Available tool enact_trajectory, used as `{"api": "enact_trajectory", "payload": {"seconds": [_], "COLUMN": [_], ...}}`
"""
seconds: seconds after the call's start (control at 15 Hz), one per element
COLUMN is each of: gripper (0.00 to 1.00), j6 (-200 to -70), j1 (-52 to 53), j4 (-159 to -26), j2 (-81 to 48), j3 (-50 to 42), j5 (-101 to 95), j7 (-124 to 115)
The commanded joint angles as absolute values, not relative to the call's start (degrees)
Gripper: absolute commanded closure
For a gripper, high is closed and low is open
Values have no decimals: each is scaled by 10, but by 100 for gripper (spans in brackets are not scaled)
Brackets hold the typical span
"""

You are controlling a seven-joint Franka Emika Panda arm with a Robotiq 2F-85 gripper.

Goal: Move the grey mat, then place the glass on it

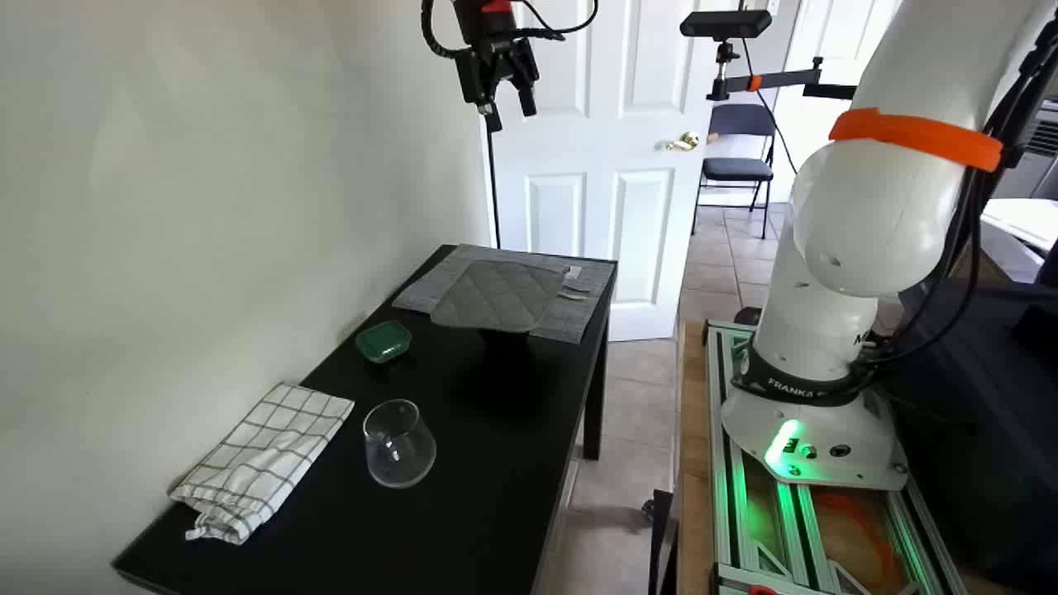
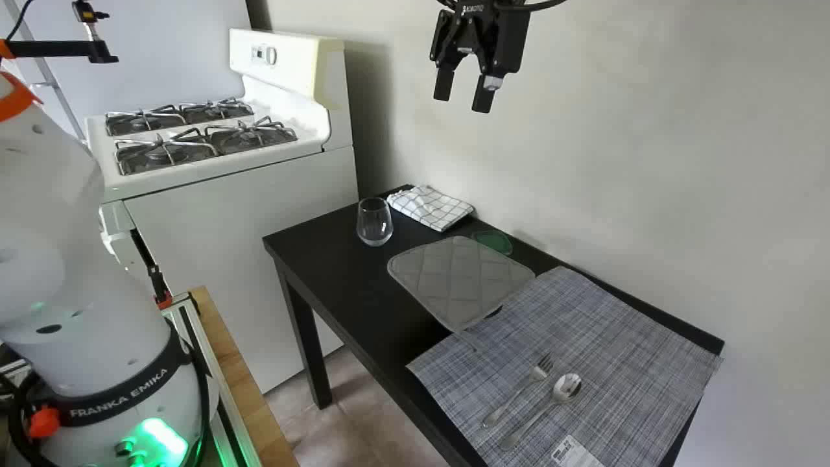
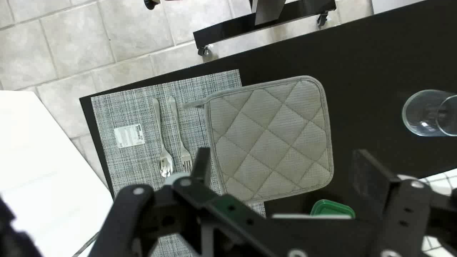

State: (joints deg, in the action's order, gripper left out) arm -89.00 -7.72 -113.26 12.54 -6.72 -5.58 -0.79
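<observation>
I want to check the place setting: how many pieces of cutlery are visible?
2: a spoon and a fork, side by side on the woven placemat. Others could be hidden beneath the quilted grey mat.

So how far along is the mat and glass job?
Done: nothing I can confirm; the grey mat overlaps the placemat, but whether it's been moved isn't clear. In hand: nothing; the open tool hangs above the table. Left: placing the glass, which stands off the mat.

A chair (image 1: 738,168) — folding, perhaps — stands past the white door (image 1: 599,157).
</observation>
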Motion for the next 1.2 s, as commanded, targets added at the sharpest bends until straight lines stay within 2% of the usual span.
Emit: {"api": "enact_trajectory", "payload": {"seconds": [0.0, 0.33, 0.6, 1.13], "gripper": [0, 0, 0, 0], "j6": [-889, -889, -909, -1080], "j1": [-75, -75, -57, 8], "j4": [-1131, -1131, -1143, -1161], "j2": [125, 125, 74, -45], "j3": [-69, -69, -36, 24], "j5": [-56, -56, -89, -200], "j7": [-8, -8, -64, -209]}}
